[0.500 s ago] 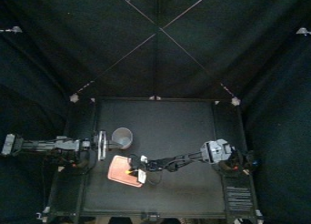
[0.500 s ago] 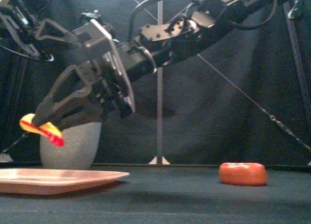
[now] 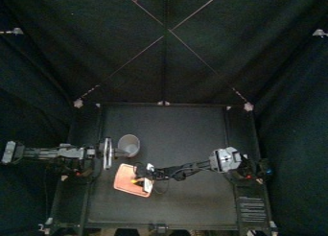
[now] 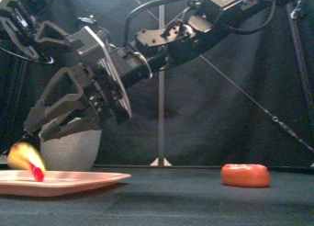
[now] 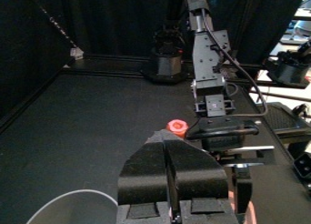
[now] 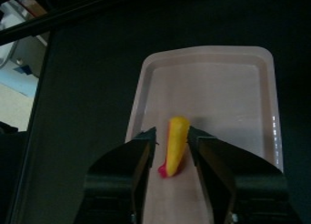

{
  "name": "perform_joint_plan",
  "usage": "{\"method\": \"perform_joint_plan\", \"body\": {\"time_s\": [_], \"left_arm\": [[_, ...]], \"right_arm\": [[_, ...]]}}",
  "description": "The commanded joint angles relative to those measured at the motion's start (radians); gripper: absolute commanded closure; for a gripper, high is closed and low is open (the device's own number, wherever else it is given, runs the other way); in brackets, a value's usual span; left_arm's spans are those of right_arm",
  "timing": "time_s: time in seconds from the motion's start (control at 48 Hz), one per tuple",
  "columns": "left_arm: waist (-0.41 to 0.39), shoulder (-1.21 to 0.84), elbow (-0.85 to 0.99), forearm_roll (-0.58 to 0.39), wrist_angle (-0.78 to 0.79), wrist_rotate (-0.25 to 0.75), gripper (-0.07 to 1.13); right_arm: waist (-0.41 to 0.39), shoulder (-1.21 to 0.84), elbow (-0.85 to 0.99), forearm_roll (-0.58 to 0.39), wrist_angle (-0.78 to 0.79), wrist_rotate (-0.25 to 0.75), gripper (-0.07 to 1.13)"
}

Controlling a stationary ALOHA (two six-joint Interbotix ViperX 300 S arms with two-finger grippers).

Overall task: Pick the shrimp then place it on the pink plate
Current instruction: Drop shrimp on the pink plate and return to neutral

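The shrimp [image 4: 29, 162], yellow-orange with a red tail, stands on end with its tail touching the pink plate [image 4: 73, 180] at the front left of the table. My right gripper [image 4: 35, 138] hangs just above it, reaching across from the right. In the right wrist view the shrimp [image 6: 177, 146] lies between the open jaws of the right gripper [image 6: 176, 138], with a gap on each side, over the plate [image 6: 219, 82]. From above, the right gripper [image 3: 142, 172] is over the plate [image 3: 128, 184]. My left gripper [image 5: 172, 178] rests shut at the table's left.
A tall grey speckled cup [image 4: 72, 149] stands just behind the plate, with the resting left gripper [image 3: 103, 155] beside the cup [image 3: 128, 143]. A red round toy [image 4: 245, 175] sits alone on the right part of the table.
My right gripper has come down toward the plate. The shrimp, held above the plate before, is now lower, below the fingertips and touching the plate. The left arm has not moved.
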Motion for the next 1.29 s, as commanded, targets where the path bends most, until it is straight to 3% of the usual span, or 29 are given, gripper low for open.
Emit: {"method": "perform_joint_plan", "body": {"time_s": [0.021,0.396,0.979,1.292], "left_arm": [[0.003,0.005,-0.014,0.0,-0.009,-0.002,0.96],[0.002,0.005,-0.012,-0.002,-0.008,-0.003,0.96],[0.008,0.005,-0.005,-0.006,-0.009,-0.002,0.96],[0.012,0.005,0.002,-0.017,-0.009,-0.002,0.96]], "right_arm": [[-0.005,-0.026,-0.009,-0.002,-0.003,0.0,0.26],[-0.012,-0.118,0.094,-0.075,-0.057,-0.002,0.25],[-0.04,-0.491,0.637,-0.083,-0.594,-0.015,0.25],[-0.075,-0.632,0.818,-0.08,-0.683,-0.015,0.25]]}}
